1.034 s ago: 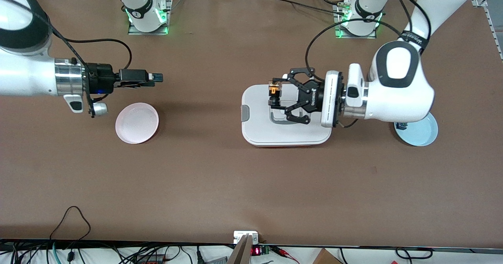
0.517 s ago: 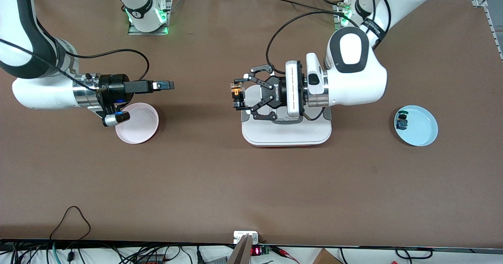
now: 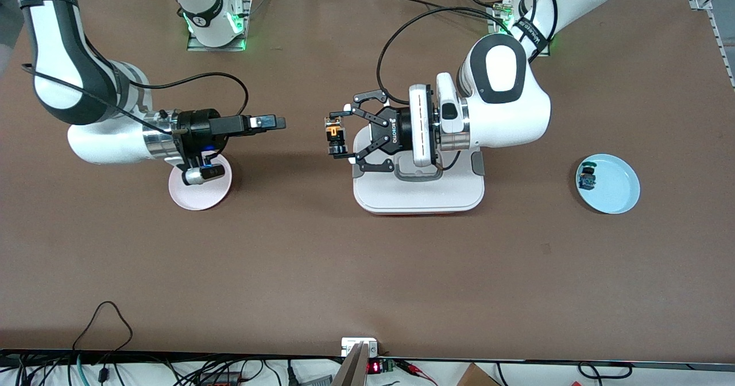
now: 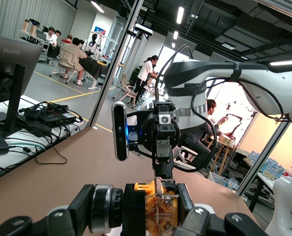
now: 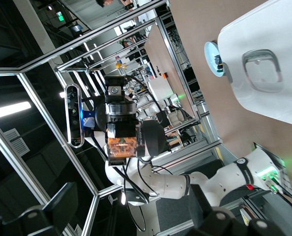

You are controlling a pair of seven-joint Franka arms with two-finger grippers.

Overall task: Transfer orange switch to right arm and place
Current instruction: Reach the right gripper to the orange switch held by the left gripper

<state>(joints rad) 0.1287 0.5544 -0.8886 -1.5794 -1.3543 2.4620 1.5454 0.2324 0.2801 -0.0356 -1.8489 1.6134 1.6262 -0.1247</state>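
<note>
Front view, centre of frame: left gripper holds the orange switch up in the air, over the bare brown surface just off the edge of the white lidded box. Jaws are wide apart, gripping the switch by its two ends, orange cap showing between the fingertips.

Right gripper, left-centre of frame, points toward the switch with a clear gap between them; it hangs over the surface just beside the pink dish. Jaws spread wide, nothing in them. In the left wrist view it sits dead ahead of the held switch, lined up, slim black fingers end-on.

Blue dish at right of frame holds a second small switch with blue-green parts; not the one wanted.

Handling judgement: the switch looks light and rigid, a hard plastic body with small yellowish metal parts. Smooth and tiny, so likely to twist or slip if pinched off-centre. The metal parts could bend; best left alone. The receiving grip should probably take whatever body or cap stands clear of the left fingertips, squarely across flat sides, before the left lets go.
</note>
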